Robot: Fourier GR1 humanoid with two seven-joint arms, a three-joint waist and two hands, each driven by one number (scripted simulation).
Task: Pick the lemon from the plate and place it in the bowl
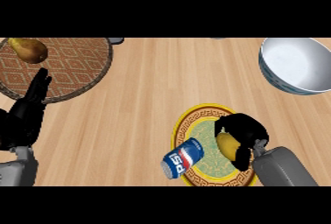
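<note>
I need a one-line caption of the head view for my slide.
Right hand curled round the lemon over the plate, beside a soda can; bowl waits; left hand rests open.

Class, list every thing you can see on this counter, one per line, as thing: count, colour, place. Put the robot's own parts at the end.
lemon: one, yellow, on the plate, inside the right hand's curled fingers
plate: one, yellow rim with green centre, lower middle-right
soda can: one, blue with red and white, lying on its side across the plate's left edge
bowl: one, white with blue outside, top right
pear: one, yellow-brown, top left on the mat
mat: one, brown woven, round, top left
counter: one, light wood
left hand: one, black, open, left edge
right hand: one, black, over the plate
</note>
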